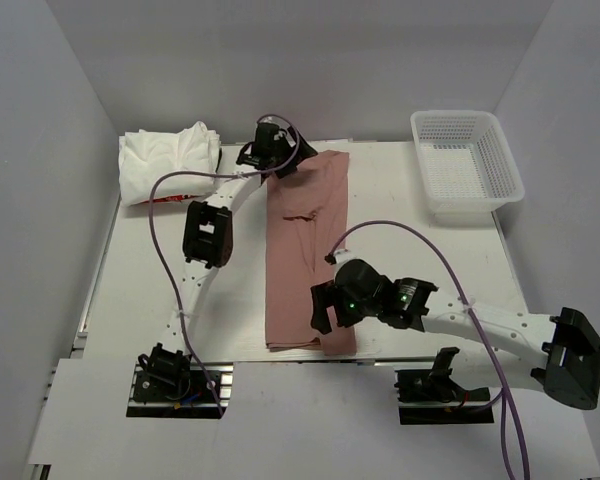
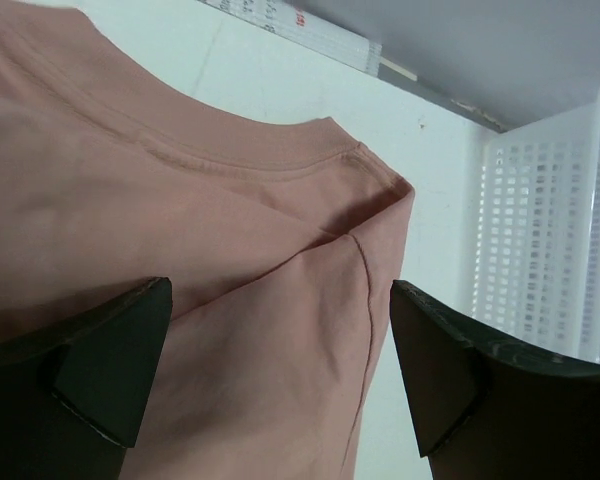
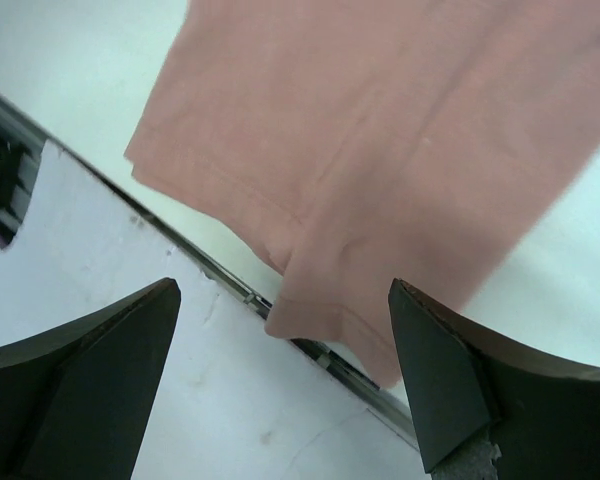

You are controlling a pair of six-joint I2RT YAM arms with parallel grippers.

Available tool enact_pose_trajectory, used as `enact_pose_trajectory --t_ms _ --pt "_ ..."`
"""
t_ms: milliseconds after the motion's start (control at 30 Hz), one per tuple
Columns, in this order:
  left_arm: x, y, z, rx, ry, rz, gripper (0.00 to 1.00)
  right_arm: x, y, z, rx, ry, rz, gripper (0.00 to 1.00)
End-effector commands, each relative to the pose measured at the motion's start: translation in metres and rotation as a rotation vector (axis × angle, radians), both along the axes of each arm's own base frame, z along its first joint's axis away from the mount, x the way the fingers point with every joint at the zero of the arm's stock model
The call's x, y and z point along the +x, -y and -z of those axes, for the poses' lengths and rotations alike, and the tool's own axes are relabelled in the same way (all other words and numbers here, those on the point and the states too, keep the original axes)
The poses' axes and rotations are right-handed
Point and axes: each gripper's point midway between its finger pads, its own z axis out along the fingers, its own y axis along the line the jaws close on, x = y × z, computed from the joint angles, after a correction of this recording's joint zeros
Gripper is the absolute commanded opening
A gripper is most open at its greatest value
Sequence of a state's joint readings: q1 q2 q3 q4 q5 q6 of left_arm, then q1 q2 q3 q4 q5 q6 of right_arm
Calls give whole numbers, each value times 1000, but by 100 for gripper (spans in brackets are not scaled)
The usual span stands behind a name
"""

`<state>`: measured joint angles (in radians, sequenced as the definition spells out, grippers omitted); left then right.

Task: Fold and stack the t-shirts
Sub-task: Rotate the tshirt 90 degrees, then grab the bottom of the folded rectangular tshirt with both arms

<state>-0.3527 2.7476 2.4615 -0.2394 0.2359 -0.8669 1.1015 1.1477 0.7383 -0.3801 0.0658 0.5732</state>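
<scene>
Black jaws of the left pincer point(image 2: 280, 370) stand wide apart over the collar end of the dusty-pink soft cloth t-shirt point(image 1: 305, 250), gripping nothing. The right pincer point(image 3: 280, 370), equally spread and empty, hovers over that shirt's hem. The shirt lies as a long narrow strip on the white counter point(image 1: 420, 250), hem at the near edge, so an arm at each end looks placed for the crosswise fold. Left of its collar sits a heap of white cloth t-shirts point(image 1: 165, 165); well to its right, a white plastic mesh basket point(image 1: 467, 160).
</scene>
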Motion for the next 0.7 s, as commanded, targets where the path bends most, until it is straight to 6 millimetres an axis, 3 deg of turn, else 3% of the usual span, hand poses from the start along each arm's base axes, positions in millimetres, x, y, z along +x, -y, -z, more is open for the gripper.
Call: enact_pose_trajectory --t_ms 0,33,67,100,133,167,200,267,300,333,367,400,433,467,500,567,600,667 --pt "-9 -18 -130 39 191 29 99 8 21 1 -10 -25 212 90" --pt "-19 -21 -129 66 178 51 99 4 29 7 -9 -32 225 90" --pt "-41 -15 -162 119 225 103 99 4 31 8 -9 -38 245 90" --pt "-54 -21 -156 162 195 124 99 3 32 5 23 -54 285 90" --pt "-71 -18 -162 209 210 167 99 -1 40 19 -8 -73 293 90" --pt "-97 -22 -200 219 236 176 99 -1 42 19 -2 -83 312 90" --pt "-116 -34 -175 255 153 170 99 -4 45 23 -5 -91 317 90" --pt "-152 -44 -178 301 138 158 99 -8 51 31 -14 -115 348 90" --pt "-183 -55 -136 335 35 163 99 -9 53 34 -11 -118 354 90" --pt "-209 -67 -174 307 110 150 99 -10 55 37 -10 -135 376 90" --pt "-231 -69 -173 284 98 139 99 -14 61 46 -28 -148 384 90" --pt "-264 -74 -135 297 30 161 99 -15 61 45 -17 -151 386 90" --pt "-286 -89 -162 266 90 118 99 -18 63 51 -20 -167 388 90" --pt "-308 -91 -155 244 68 119 99 -20 64 53 -20 -176 384 90" --pt "-334 -98 -119 231 -17 107 99 -21 64 52 -11 -180 387 90" --pt "-367 -103 -107 192 -45 128 99 -23 65 56 -12 -189 388 90" --pt "-394 -111 -93 180 -92 125 99 -23 66 56 -12 -190 389 90" --pt "-419 -116 -80 161 -148 137 99 -25 64 56 -6 -204 395 90"
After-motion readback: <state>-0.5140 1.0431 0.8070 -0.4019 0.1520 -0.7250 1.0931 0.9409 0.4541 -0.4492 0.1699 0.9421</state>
